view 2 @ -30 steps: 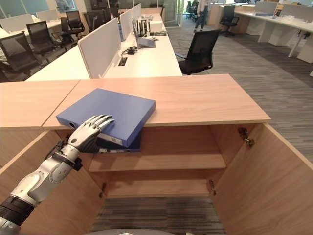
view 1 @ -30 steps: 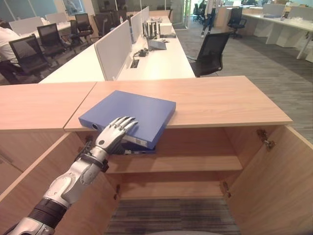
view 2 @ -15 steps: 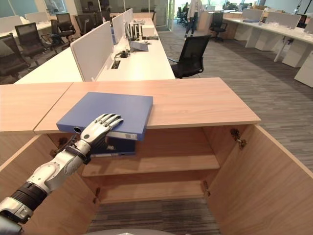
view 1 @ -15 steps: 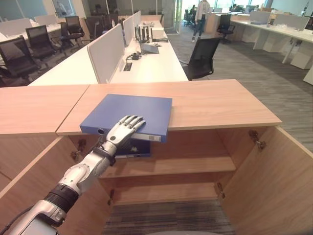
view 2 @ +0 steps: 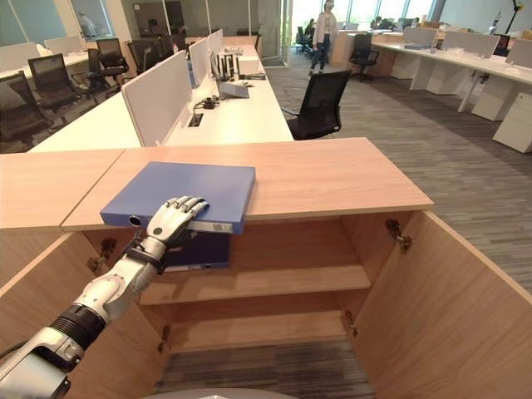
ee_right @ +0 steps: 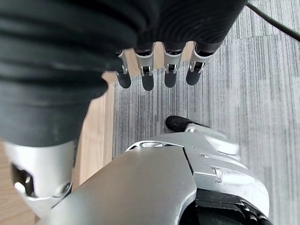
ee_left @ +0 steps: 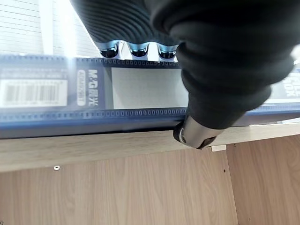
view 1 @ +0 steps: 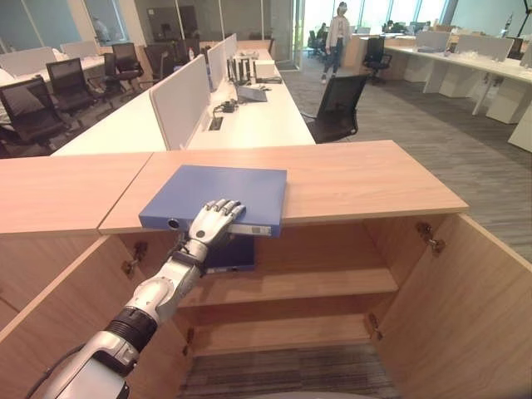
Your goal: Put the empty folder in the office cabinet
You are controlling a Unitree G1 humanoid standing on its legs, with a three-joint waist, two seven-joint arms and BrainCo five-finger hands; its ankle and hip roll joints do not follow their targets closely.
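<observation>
A blue folder (view 1: pixel 224 189) lies flat on the wooden cabinet top (view 1: pixel 366 179), its labelled spine (ee_left: pixel 140 89) overhanging the front edge. My left hand (view 1: pixel 212 226) holds that spine: the fingers lie over the folder's top and the thumb (ee_left: pixel 194 136) presses under the lower edge. The cabinet below stands open, with a middle shelf (view 1: pixel 307 283) and a bottom shelf. My right hand (ee_right: pixel 154 75) hangs at my side over the carpet, fingers relaxed and holding nothing.
A second, darker blue folder (view 1: pixel 233 253) stands on the upper shelf at the left, right under my left hand. The cabinet's right door (view 1: pixel 474 307) and left door (view 1: pixel 50 332) swing out toward me. Behind are desks, office chairs and a person far off.
The folder has turned from slanted, one corner hanging over, to square with the cabinet's front edge. My left hand stayed on its spine. The camera has shifted as well.
</observation>
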